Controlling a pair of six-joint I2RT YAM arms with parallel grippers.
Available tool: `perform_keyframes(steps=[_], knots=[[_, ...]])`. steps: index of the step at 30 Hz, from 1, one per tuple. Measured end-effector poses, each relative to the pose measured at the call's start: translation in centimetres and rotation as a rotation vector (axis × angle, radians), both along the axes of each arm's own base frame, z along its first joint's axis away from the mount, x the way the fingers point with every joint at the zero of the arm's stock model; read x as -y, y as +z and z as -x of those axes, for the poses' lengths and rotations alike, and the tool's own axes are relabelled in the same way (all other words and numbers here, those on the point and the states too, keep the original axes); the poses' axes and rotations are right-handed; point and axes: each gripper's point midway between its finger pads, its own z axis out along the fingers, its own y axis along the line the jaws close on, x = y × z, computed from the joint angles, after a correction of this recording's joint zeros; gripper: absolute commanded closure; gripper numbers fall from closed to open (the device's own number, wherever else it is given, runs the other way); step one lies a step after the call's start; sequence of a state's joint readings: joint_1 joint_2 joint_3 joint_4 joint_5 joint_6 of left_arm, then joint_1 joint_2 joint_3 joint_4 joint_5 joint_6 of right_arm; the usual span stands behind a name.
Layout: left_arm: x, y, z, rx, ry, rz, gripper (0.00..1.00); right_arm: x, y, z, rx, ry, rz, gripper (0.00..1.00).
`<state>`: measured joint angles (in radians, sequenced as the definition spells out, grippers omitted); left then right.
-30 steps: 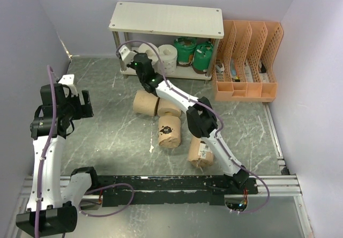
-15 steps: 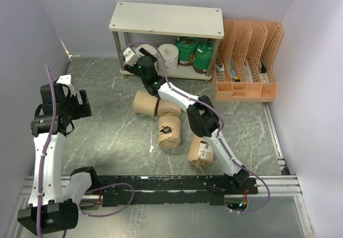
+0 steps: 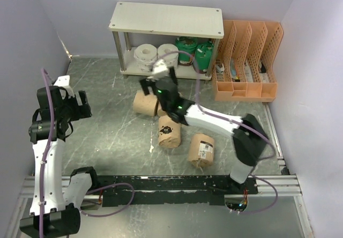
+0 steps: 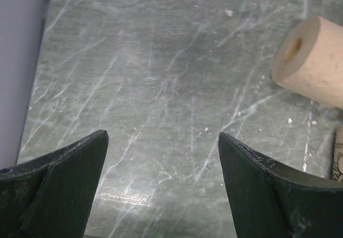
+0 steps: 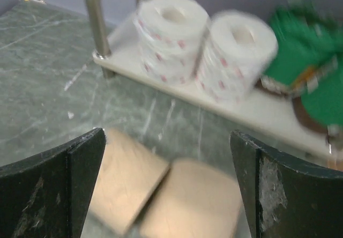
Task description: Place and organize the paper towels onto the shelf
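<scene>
The shelf [image 3: 166, 19] stands at the back. Its lower board [image 5: 278, 114] holds two white patterned paper towels [image 3: 143, 54] [image 3: 168, 54] and two green-wrapped ones [image 3: 186, 50] [image 3: 203, 56]. In the right wrist view the white rolls [image 5: 171, 37] [image 5: 238, 53] stand side by side by the shelf leg. My right gripper [image 3: 159, 79] [image 5: 166, 136] is open and empty in front of the shelf, above two bare tan rolls [image 5: 126, 181] [image 5: 190, 206]. Two paper-wrapped rolls [image 3: 169, 131] [image 3: 201, 149] lie nearer. My left gripper [image 3: 80, 104] [image 4: 163, 136] hangs open over bare floor at the left; a tan roll [image 4: 316, 61] lies to its right.
An orange perforated file organizer [image 3: 246, 61] stands right of the shelf against the back wall. Grey walls close in the left, back and right sides. A black rail [image 3: 177, 184] with the arm bases runs along the near edge.
My right gripper opened, let go of a white roll on the shelf's lower board, and drew back toward me. The left arm barely moved.
</scene>
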<state>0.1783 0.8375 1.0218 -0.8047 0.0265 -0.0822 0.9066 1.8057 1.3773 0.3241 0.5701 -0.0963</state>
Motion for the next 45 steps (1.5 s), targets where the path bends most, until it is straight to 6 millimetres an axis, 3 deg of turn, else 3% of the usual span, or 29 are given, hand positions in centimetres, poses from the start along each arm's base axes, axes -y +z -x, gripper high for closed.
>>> perform_keyframes(steps=[3, 6, 9, 12, 18, 27, 35, 41, 45], knots=[[1.5, -0.1, -0.4, 0.002, -0.099, 0.034, 0.05, 5.0, -1.7, 3.0, -0.085, -0.070, -0.143, 0.00], [2.6, -0.2, -0.4, -0.001, -0.140, 0.079, 0.05, 9.0, -6.1, 5.8, -0.191, -0.135, -0.212, 0.00], [3.9, -0.4, 0.0, 0.004, -0.200, 0.140, 0.05, 11.3, -11.1, 9.0, -0.306, -0.149, -0.207, 0.00], [5.3, -0.4, 1.1, 0.029, -0.280, 0.196, 0.05, 12.2, -12.9, 11.1, -0.374, -0.129, -0.218, 0.00], [7.5, 1.5, 3.3, 0.132, -0.407, 0.214, 0.05, 11.3, -11.0, 12.4, -0.398, -0.042, -0.289, 0.00], [7.9, 0.8, 2.9, 0.096, -0.439, 0.251, 0.05, 9.1, -12.4, 14.6, -0.506, 0.107, -0.268, 0.00], [8.2, 0.2, 2.7, 0.070, -0.460, 0.275, 0.05, 7.4, -13.6, 17.8, -0.570, 0.258, -0.220, 0.00], [8.2, -0.3, 2.5, 0.048, -0.455, 0.287, 0.05, 6.0, -13.7, 23.0, -0.541, 0.315, -0.056, 0.00], [8.2, -0.4, 2.5, 0.046, -0.455, 0.289, 0.05, 6.5, -14.8, 23.5, -0.522, 0.199, 0.122, 0.00]])
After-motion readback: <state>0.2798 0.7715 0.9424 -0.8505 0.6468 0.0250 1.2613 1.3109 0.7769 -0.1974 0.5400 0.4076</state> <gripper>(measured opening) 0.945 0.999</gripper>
